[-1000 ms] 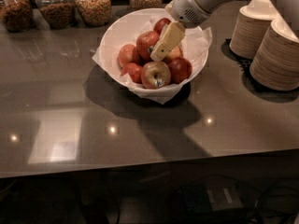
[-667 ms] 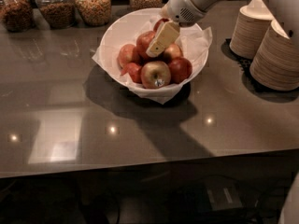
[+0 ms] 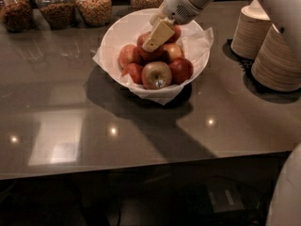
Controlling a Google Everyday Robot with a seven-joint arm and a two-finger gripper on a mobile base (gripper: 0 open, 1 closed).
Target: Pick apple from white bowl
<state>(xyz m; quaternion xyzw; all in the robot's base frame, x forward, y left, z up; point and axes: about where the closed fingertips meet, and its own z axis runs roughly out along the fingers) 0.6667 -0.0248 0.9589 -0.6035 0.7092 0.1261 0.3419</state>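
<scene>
The white bowl (image 3: 120,32), lined with crumpled white paper, stands on the dark counter and holds several apples. My gripper (image 3: 153,44) reaches down into it from the upper right, with its cream finger (image 3: 159,34) lying across the top of the pile. It is closing on the deep-red apple (image 3: 176,32), which shows on both sides of the finger. The apple's sticker is hidden. A yellow-green and red stickered apple (image 3: 156,74) sits at the front of the bowl, with other red apples (image 3: 181,69) around it.
Stacks of tan paper bowls (image 3: 277,60) stand at the right. Several glass jars of snacks (image 3: 94,4) line the back edge. The counter's front edge (image 3: 141,166) runs across the lower part of the view.
My gripper has shifted a little to the left over the pile of apples. The bowl has not moved.
</scene>
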